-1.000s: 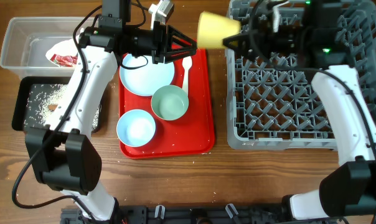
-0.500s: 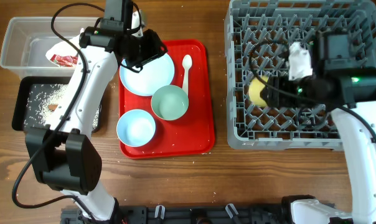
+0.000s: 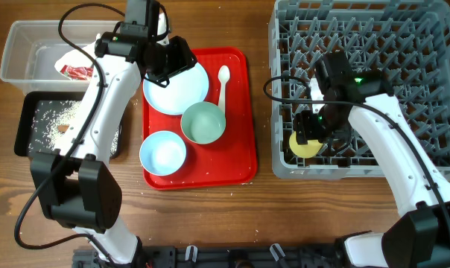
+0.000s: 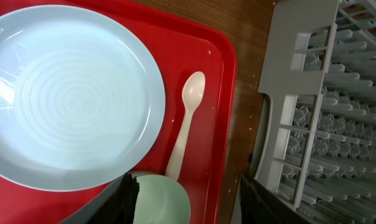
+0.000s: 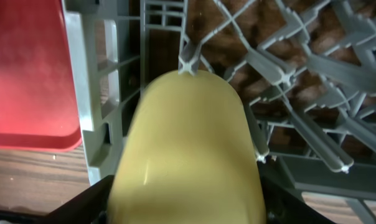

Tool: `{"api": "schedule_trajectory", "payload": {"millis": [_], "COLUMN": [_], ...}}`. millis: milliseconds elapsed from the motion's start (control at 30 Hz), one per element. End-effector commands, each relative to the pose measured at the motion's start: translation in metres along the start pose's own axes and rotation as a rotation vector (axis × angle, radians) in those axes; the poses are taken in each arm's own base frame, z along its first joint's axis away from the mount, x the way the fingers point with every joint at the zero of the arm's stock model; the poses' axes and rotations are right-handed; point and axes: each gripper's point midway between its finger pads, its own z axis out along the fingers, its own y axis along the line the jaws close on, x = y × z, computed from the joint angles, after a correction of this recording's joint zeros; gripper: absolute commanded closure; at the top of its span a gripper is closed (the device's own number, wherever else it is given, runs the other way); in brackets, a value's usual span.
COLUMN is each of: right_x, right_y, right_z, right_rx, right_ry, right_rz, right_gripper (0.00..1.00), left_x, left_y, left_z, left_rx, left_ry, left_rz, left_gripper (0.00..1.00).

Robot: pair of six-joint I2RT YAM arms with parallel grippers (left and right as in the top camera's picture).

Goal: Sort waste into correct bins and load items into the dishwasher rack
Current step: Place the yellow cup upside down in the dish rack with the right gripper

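Whereas 1 second ago the yellow cup (image 3: 305,144) hung outside the dishwasher rack (image 3: 426,89), it now sits in its near-left corner, right fingers (image 5: 82,211) opening around it: release is under way. Left fingers (image 4: 124,202) hover spread above the pale blue plate (image 3: 176,88).

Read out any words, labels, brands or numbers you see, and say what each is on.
No text can be read anywhere.
The red-and-white wrapper in the clear tub: any print is too small and blurred.
The yellow cup, red tray and grey rack: no markings show.
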Motion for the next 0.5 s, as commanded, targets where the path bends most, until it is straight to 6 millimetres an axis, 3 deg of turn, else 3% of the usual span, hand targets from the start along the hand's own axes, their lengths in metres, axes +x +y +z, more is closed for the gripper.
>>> {"api": "schedule_trajectory", "payload": {"millis": [0, 67, 167, 267, 367, 467], "right_x": [0.000, 0.003, -0.008, -0.032, -0.059, -0.069], "right_y": [-0.002, -0.003, 0.001, 0.008, 0.027, 0.058], "right_z": [0.003, 0.003, -0.004, -0.040, -0.098, -0.113], "right_rx": [0.017, 0.019, 0.005, -0.015, -0.066, -0.166], "right_ry": [0.006, 0.020, -0.023, -0.128, -0.289, -0.353], "right_rz": [0.009, 0.011, 0.010, -0.003, -0.062, -0.141], "right_gripper": [0.16, 0.02, 0.00, 0.01, 0.02, 0.02], "left_x": [0.000, -0.001, -0.001, -0.001, -0.003, 0.001], "left_y": [0.000, 0.002, 0.002, 0.002, 0.006, 0.008], "left_z": [0.000, 0.000, 0.000, 0.000, -0.001, -0.001], "left_rx": [-0.011, -0.021, -0.022, -0.021, -0.043, -0.053], "left_ry": [-0.004, -0.010, -0.010, -0.011, -0.022, -0.006], "left_rz": [0.011, 0.011, 0.011, 0.012, 0.035, 0.061], "left_gripper": [0.45, 0.43, 0.41, 0.41, 0.37, 0.34]}}
